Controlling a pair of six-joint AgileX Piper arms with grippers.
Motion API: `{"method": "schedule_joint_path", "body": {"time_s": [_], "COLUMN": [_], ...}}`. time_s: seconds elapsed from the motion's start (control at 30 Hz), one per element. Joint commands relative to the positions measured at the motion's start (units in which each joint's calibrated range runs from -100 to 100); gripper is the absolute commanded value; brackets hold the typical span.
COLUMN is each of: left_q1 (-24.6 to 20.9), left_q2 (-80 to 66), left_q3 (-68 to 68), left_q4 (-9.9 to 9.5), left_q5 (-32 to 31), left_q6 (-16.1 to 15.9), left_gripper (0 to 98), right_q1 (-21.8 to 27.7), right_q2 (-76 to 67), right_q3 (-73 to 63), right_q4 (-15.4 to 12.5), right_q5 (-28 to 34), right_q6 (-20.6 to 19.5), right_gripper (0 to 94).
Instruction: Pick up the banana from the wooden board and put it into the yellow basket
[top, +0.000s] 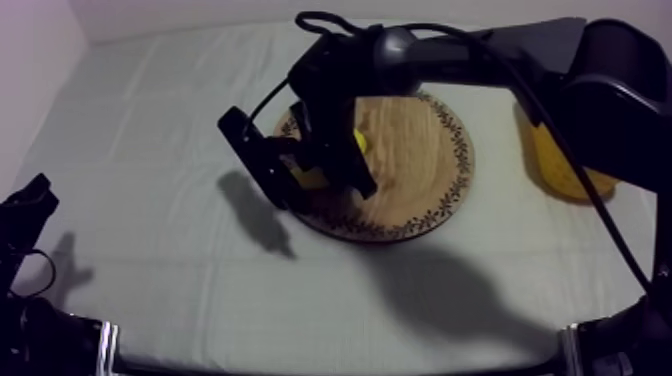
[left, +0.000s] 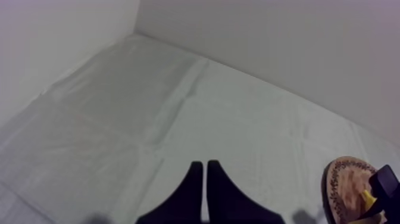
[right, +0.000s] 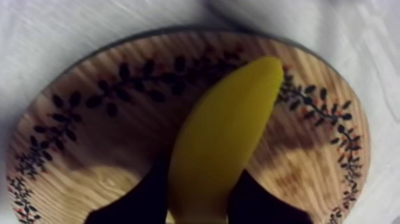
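So the right gripper was down on the board, its two black fingers closed against either side of the banana, which sat squarely between them with its long end sticking out past the fingertips. Looked like a clamp near one end rather than the middle (I couldn't tell if the fruit was already clear of the wood or resting on it). My take: the step was the lift, and with that much banana hanging forward of the fingers I'd go straight up and slow, so it doesn't swing or twist out of the pinch. Right under the fingers was the round wooden board with its leafy rim, nothing else on it that I could see. The yellow basket was across the board from the fingers, half hidden behind the right arm, so the carry means pulling back over the board's far rim. The left gripper was well apart from all that, fingers pressed together on nothing over bare cloth, not in the way.
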Motion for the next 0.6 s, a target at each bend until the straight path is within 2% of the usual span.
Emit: {"method": "schedule_joint_path", "body": {"time_s": [0.0, 0.3, 0.57], "left_q1": [0.01, 0.01, 0.01], "left_q2": [0.0, 0.0, 0.0], "left_q3": [0.03, 0.03, 0.03], "left_q4": [-0.02, -0.02, -0.02], "left_q5": [0.0, 0.0, 0.0], "left_q6": [0.0, 0.0, 0.0], "left_gripper": [0.1, 0.1, 0.1], "right_q1": [0.04, 0.13, 0.81], "right_q2": [-0.01, -1.64, -9.79], "right_q3": [-0.18, 0.03, 1.7], "right_q4": [0.13, 0.29, 0.26], "right_q5": [0.3, 0.68, 2.52], "right_q6": [-0.07, -0.5, 0.7], "right_gripper": [19.5, 17.8, 17.8]}}
